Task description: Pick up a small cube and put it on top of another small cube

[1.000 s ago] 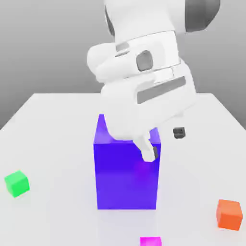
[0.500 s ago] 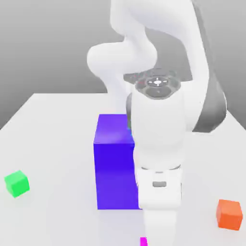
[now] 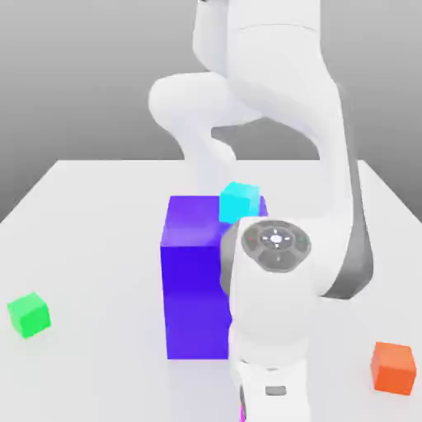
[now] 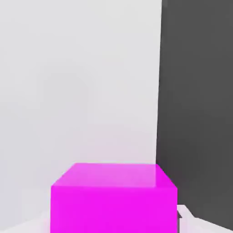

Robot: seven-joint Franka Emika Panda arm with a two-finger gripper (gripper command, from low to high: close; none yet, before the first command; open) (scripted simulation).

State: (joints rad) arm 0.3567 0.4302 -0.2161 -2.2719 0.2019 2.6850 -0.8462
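Magenta is the colour in play: a small magenta cube [image 4: 113,198] sits on the pale worktop [image 3: 99,247], close under the hand camera and roughly centred. In the exterior view the white arm [image 3: 272,272] is bent low at the near edge of the worktop, its wrist pointing down over a thin sliver of that same magenta beside its lower end.

The step in hand looks like the pick-up, with the hand low over the cube. Whether the jaws have closed on the cube I cannot tell. Pale shapes at the cube's lower corners may be part of the hand, but that is only a guess.

A tall purple block [image 3: 194,280] stands mid-worktop just behind the arm. A cyan cube [image 3: 239,202] shows at its top far edge, though whether it rests on the block or lies behind it is unclear. A green cube [image 3: 29,314] lies well apart towards the exterior view's left, and an orange cube [image 3: 392,367] towards its right.

The next move probably calls for a firm, square grip and a straight lift clear of the worktop. The cube must then be carried past the purple block to whichever small cube serves as the base.
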